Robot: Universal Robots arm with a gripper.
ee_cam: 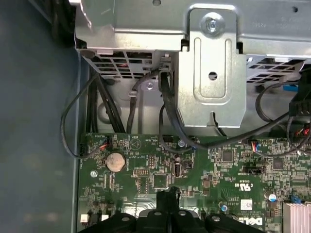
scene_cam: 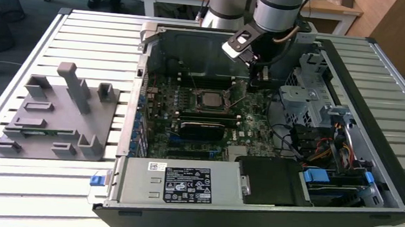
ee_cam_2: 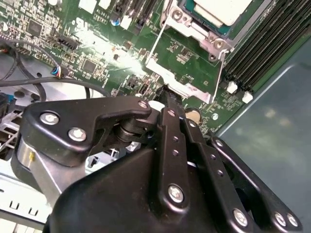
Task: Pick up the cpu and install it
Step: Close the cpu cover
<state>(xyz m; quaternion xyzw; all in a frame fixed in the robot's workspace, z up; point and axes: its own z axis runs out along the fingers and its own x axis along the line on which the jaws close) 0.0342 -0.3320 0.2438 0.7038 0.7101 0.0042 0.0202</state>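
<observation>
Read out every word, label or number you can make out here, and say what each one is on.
No text can be quoted with certainty.
Black-and-white sticker on the grey metal box: print too small to read.
White lettering on the green motherboard: tiny, upside down, unreadable.
Silvery square cpu: no marking can be made out.

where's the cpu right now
In the exterior view the cpu sits in the motherboard socket at the middle of the open case, to the exterior view's left of the end effector.
</observation>
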